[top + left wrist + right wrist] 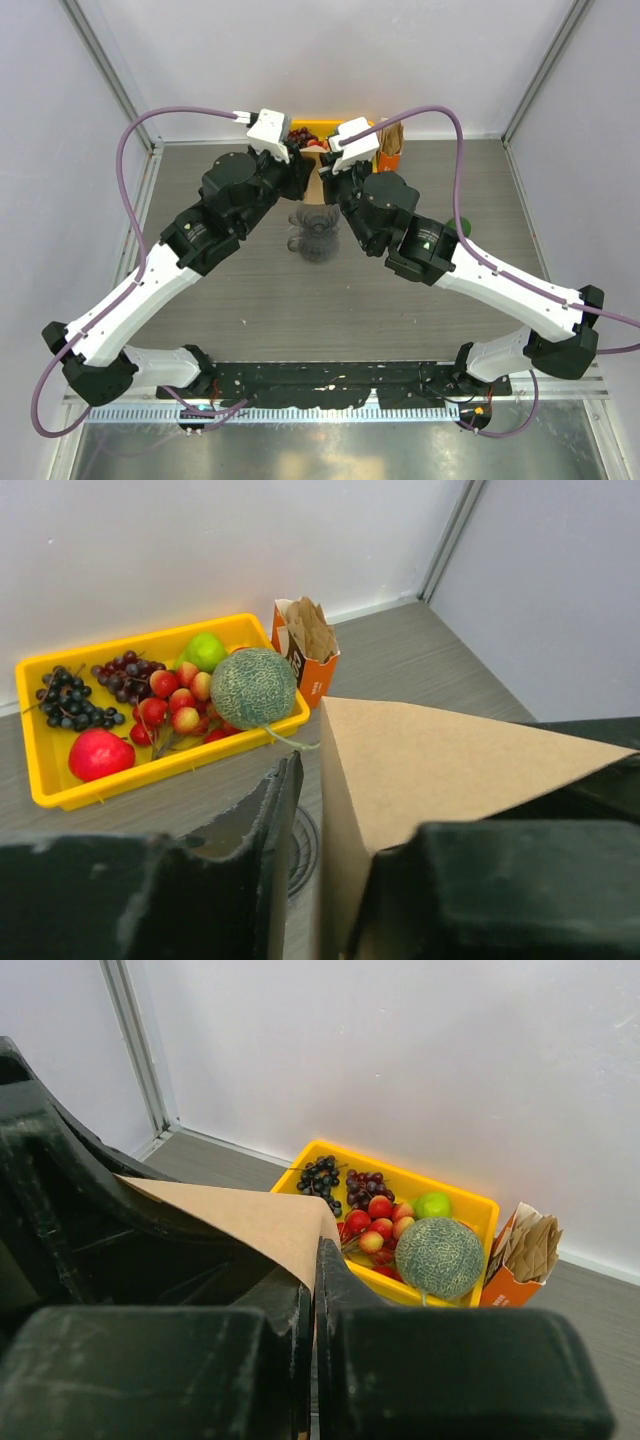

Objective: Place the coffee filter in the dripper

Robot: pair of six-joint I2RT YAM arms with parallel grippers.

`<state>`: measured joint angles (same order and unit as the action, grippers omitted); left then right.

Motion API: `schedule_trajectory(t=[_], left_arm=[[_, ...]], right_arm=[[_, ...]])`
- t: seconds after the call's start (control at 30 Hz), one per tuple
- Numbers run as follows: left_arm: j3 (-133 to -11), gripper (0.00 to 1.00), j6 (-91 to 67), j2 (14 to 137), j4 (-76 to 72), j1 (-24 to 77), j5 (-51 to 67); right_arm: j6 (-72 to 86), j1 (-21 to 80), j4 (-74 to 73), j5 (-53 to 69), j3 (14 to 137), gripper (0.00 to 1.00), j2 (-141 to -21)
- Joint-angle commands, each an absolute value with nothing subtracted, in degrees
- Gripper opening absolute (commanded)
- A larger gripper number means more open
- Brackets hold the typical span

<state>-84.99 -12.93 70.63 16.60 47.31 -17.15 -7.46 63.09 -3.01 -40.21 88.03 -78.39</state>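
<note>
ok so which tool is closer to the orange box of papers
Right. In the top view the right tool sits just beside the orange box, on its left; the left tool is farther off, beyond the right one.

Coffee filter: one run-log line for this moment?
right gripper: shut on coffee filter | left gripper: nearly shut | dripper: below grippers, filter not yet in

Covered, blurred, uncertain
From above, the arms (240, 190) hide most of the yellow tray (315, 121) and the coffee filter (318, 183). The dripper (316, 235) is a murky blur. Whether the left tool (345, 810) grips the filter cannot be told.
</note>
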Motion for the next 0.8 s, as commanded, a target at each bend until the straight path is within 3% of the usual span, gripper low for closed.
schedule_trajectory(t=[0.0,0.13,0.5,0.7,0.73,0.77], left_arm=[[-87.6,0.19,-12.0,70.3,15.5,47.6,-19.4],[-87.2,0.09,-11.6,70.0,16.7,47.6,-19.4],[-86.9,0.0,-11.2,70.0,18.5,47.6,-20.6],[-87.4,0.0,-11.0,70.2,18.9,47.6,-20.7],[-87.4,0.02,-10.9,70.1,18.7,47.6,-20.2],[-87.4,0.13,-10.5,70.0,18.3,47.6,-18.8]], right_arm=[[-6.1,63.1,-1.5,-43.3,90.3,0.05,-78.3],[-7.6,62.6,-0.3,-45.8,89.3,0.05,-77.8],[-9.1,60.9,1.7,-47.8,89.7,0.05,-77.7],[-9.8,60.6,2.0,-47.6,88.6,0.05,-77.2],[-9.8,60.5,1.9,-46.9,88.4,0.05,-76.9],[-9.8,60.2,1.7,-46.1,87.9,0.05,-76.6]])
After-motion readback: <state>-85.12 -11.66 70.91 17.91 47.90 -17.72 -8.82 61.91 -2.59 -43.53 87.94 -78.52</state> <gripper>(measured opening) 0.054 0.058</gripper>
